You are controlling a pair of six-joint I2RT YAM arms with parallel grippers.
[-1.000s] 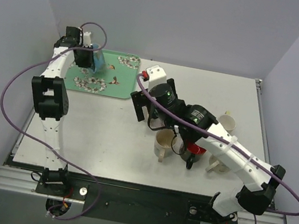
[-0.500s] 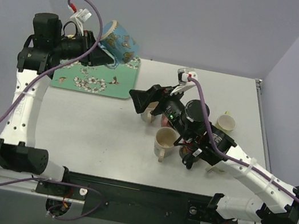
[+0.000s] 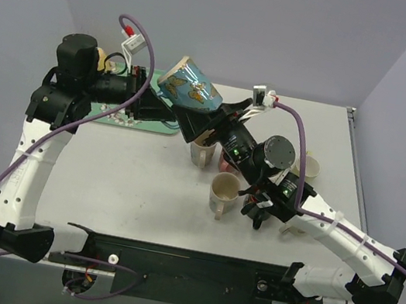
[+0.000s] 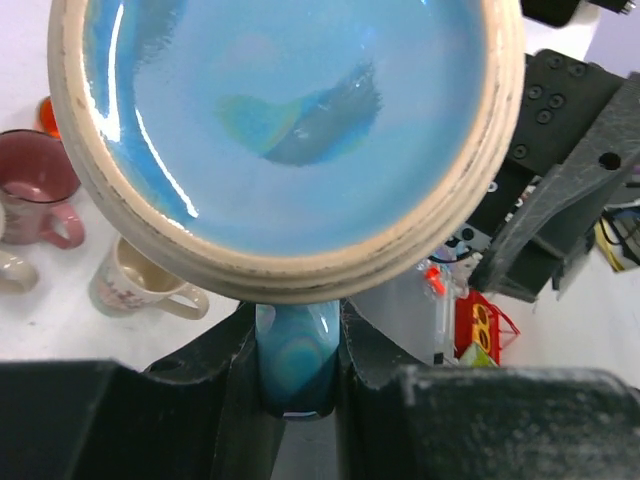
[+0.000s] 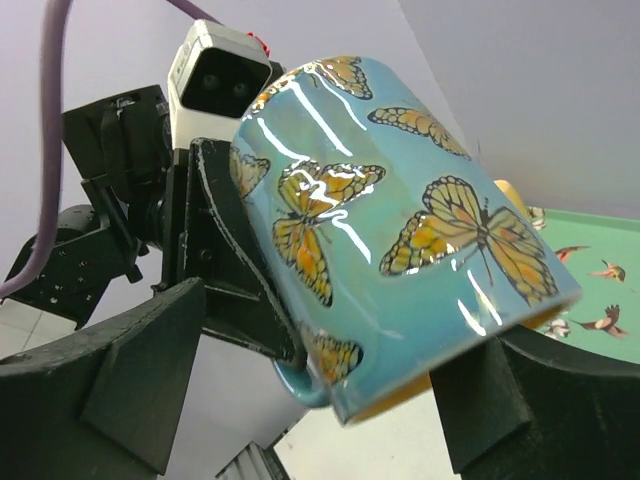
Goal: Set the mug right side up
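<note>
The blue butterfly mug [image 3: 192, 91] hangs in the air over the back of the table, tilted on its side. Its mouth points down and right, and its beige-ringed base [image 4: 280, 130] faces the left wrist camera. My left gripper [image 3: 152, 98] is shut on the mug's handle [image 4: 295, 365], which is pinched between both fingers [image 4: 225, 370]. My right gripper [image 3: 198, 124] is open, with its fingers [image 5: 110, 385] either side of the mug's mouth end [image 5: 450, 330]. I cannot tell whether they touch it. The mug's inside looks yellow.
A green floral tray [image 3: 157, 122] lies at the back left, half hidden by the left arm. Below the grippers stand a grey mug [image 3: 202, 154], a cream mug [image 3: 222, 192] and another cream mug [image 3: 310, 168]. A dark red mug [image 4: 35, 175] stands beside them.
My left arm lifted the mug off the tray and swung it right and up, tipping it. My right gripper rose from the table mugs to the blue mug's mouth end.
</note>
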